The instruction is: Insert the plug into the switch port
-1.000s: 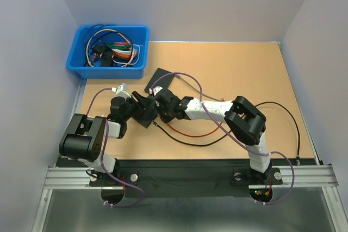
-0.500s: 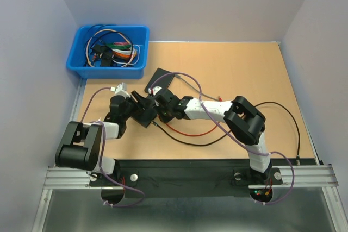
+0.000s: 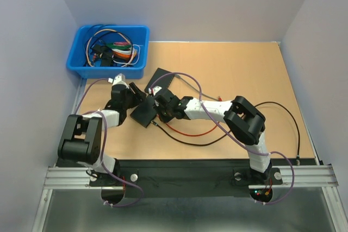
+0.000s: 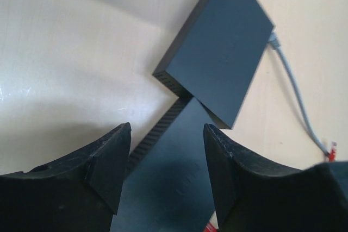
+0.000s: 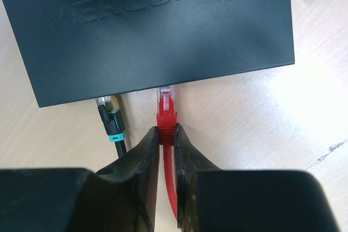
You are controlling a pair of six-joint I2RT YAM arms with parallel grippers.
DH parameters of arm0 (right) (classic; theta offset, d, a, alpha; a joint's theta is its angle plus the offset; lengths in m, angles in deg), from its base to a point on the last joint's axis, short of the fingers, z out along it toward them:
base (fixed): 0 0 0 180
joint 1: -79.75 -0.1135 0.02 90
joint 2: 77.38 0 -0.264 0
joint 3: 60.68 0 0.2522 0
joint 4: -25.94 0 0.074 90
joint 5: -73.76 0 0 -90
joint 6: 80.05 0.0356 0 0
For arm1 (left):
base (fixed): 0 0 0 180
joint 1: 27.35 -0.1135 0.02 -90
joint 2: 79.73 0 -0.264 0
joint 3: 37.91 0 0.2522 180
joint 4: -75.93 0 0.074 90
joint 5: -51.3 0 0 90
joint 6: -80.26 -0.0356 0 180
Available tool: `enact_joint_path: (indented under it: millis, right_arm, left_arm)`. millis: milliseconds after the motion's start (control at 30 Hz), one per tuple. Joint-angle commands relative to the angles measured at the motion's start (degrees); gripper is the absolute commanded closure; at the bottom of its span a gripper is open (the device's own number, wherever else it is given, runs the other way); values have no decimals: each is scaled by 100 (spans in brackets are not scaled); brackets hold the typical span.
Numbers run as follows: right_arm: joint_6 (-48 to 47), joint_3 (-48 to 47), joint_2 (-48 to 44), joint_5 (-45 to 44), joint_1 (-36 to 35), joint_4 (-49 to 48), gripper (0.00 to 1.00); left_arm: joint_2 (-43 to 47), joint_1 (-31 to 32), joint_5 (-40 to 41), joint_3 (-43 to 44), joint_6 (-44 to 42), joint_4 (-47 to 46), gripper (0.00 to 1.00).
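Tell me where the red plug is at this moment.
In the right wrist view the red plug sits pinched in the right pincer, its clear tip at the edge of the black switch, beside a black cable plug.

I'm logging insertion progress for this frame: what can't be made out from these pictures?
Right wrist: port openings, hidden under the switch top; whether the red plug has entered is unclear.
Top external: plug, hidden by the right pincer.
Left wrist: switch's near end, cut off behind the left pincer.
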Motion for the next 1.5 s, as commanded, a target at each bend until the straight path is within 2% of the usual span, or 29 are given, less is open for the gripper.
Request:
enact_joint_path:
  millis: [0, 100, 333, 667, 833, 1000, 1267, 1467]
  right_arm:
    - [-18, -141, 15, -93, -39, -391, 100]
    - [-53, -158, 6, -111, -31, -400, 100]
    - [-88, -264, 85, -128, -31, -400, 100]
    - [-123, -317, 103, -58, -40, -391, 100]
    - [-123, -167, -11, -40, -40, -391, 100]
    - [-185, 140, -240, -392, -40, -400, 100]
    - [-519, 466, -346, -1138, 4, -400, 100]
    - [-607, 510, -337, -1166, 40, -391, 100]
  left_arm:
    - [-405, -38, -316, 160, -43, 151, 37]
    - [-344, -38, -484, 37, 45, -69, 37]
    - [-668, -38, -1071, 107, -95, 45, 38]
    - [-977, 111, -1503, -16, -43, 2, 39]
    - [-1003, 322, -1521, -78, 45, -42, 39]
    - [-1178, 489, -1486, -69, 63, -104, 40]
    - [-1399, 525, -1503, 45, 28, -130, 40]
    - [-1416, 525, -1521, 89, -25, -122, 40]
